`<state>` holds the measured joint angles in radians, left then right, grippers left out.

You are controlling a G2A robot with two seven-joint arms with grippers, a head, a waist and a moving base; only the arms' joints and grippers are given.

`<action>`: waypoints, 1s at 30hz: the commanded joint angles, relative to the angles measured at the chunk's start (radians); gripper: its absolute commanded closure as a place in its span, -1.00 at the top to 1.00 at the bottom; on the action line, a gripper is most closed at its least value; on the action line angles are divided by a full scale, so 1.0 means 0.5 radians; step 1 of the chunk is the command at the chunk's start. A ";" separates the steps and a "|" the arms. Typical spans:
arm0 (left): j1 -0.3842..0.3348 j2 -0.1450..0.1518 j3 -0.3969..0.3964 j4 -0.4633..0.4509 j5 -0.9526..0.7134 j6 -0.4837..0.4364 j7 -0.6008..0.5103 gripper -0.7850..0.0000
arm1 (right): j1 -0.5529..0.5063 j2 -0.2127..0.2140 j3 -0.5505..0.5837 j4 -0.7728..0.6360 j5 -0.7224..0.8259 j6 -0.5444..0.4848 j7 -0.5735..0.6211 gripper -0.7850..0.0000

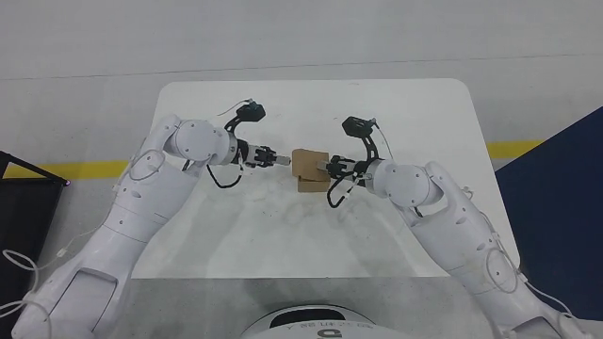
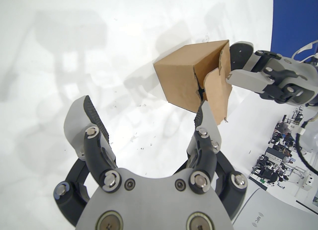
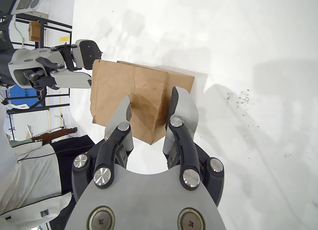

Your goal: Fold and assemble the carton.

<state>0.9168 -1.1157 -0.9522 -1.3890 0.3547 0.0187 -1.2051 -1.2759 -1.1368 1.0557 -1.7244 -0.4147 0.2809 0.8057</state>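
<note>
White table [image 1: 424, 113]; right jaws part open at carton; left jaws apart, just beside it

A small brown cardboard carton [image 1: 308, 165] [image 2: 178, 74] [image 3: 149, 84] lies near the middle of the white surface [image 1: 396, 113], between the two claws. It is already folded into a box, with plain, closed side walls. One end is not sealed: its creased, ragged-edged flaps overlap loosely, leaving a dark gap, and one flap juts past the box's edge. The right claw [image 3: 151, 96] is part open at this flapped end. One fingertip of the spread left claw [image 2: 144, 103] touches it.
</note>
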 commanded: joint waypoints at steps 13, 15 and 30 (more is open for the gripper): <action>-0.166 -0.070 0.196 0.117 -0.034 0.049 -0.017 1.00 | 0.003 -0.002 -0.002 0.006 0.013 -0.018 0.002 -0.12; -0.177 -0.069 0.185 0.137 -0.038 0.060 -0.029 1.00 | 0.005 -0.003 0.001 0.013 0.016 -0.018 -0.002 -0.12; -0.121 -0.012 0.067 -0.012 0.061 0.138 -0.098 1.00 | 0.030 -0.007 -0.012 0.030 -0.002 -0.009 0.004 -0.12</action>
<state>0.8608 -1.1209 -0.9237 -1.3891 0.3769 0.0781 -1.2519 -1.2617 -1.1403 1.0511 -1.7098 -0.4135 0.2753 0.8072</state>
